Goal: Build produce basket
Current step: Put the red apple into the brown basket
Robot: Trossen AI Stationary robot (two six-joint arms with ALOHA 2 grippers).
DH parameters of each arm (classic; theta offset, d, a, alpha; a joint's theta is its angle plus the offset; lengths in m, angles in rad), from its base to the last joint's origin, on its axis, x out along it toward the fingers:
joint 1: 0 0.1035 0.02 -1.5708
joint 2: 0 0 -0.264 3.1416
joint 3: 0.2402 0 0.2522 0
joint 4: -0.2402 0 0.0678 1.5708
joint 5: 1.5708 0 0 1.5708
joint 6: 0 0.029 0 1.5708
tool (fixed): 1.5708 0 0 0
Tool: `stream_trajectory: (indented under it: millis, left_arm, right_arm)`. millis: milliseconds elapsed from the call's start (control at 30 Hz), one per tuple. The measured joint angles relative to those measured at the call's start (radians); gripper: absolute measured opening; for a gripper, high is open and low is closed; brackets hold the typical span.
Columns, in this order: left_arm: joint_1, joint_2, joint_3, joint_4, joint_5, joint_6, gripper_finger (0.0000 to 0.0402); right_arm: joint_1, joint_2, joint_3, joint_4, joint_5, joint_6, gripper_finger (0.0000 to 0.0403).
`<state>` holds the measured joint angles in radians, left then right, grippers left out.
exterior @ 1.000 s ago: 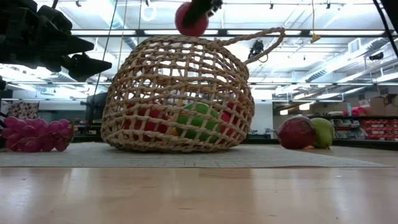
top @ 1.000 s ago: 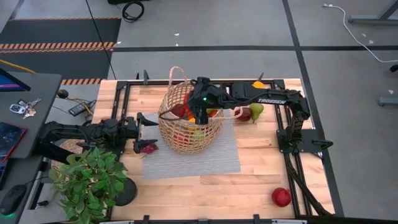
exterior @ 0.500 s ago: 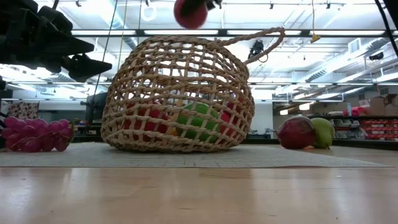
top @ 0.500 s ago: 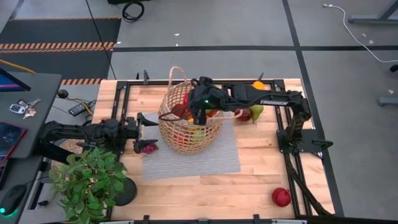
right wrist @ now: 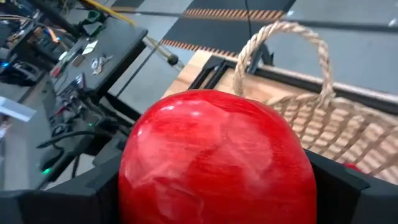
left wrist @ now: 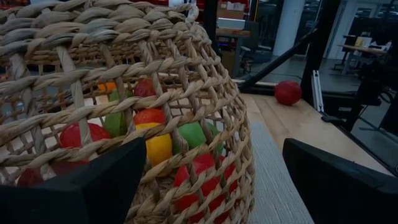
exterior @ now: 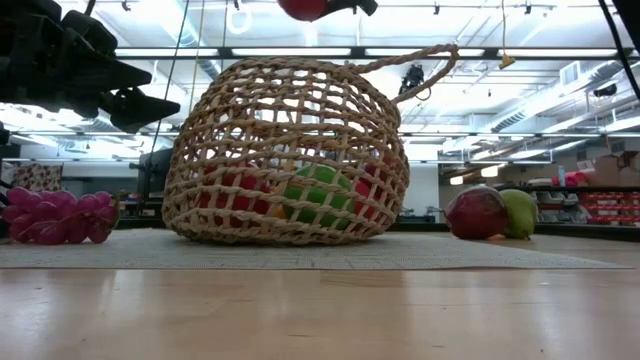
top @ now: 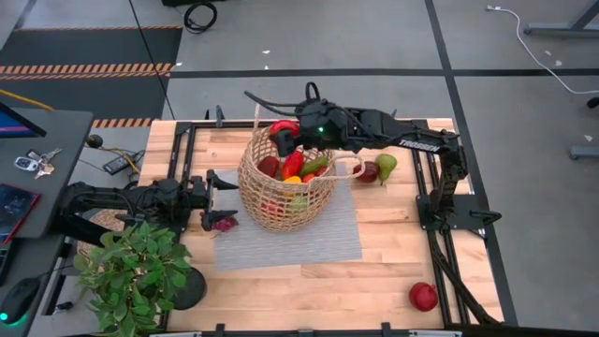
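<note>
The tan wicker basket stands on a grey mat, with several toy fruits and peppers inside. My right gripper is shut on a red apple over the basket's far rim; the apple also shows at the top edge of the low view. My left gripper is open and empty at the basket's left side, and its own wrist view shows the basket wall close in front. Dark-red grapes lie on the mat's left edge. My right gripper pinches the red apple by two opposite sides between its two fingers. The fingers come from the table's right and slant a little downward. The apple is lifted clear, above the basket's rim and its loop handle.
A dark-red piece and a green pear lie right of the basket, an orange fruit lies at the far edge, and a red apple lies near the front right corner. A potted plant stands at the front left.
My right gripper, still shut on the red apple, has risen from over the basket's middle and gone toward the table's far edge. It has tipped from pointing down to a slant. The apple has gone up with it.
</note>
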<state>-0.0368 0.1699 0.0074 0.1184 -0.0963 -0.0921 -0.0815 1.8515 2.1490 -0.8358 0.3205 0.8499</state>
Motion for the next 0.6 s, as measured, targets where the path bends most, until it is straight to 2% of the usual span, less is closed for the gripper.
stream_trajectory:
  millis: [233,467,600]
  left_arm:
    - [0.0,0.0,0.0,0.0,0.0,0.0,0.0386]
    - [0.0,0.0,0.0,0.0,0.0,-0.001,0.0386]
    - [0.0,0.0,0.0,0.0,0.0,0.0,0.0386]
  right_arm:
    - [-0.042,0.0,0.0,-0.057,-0.066,0.014,0.0343]
    - [-0.104,0.01,0.0,-0.253,-0.146,0.013,0.0345]
    - [-0.109,0.014,0.0,-0.309,-0.131,-0.036,0.0345]
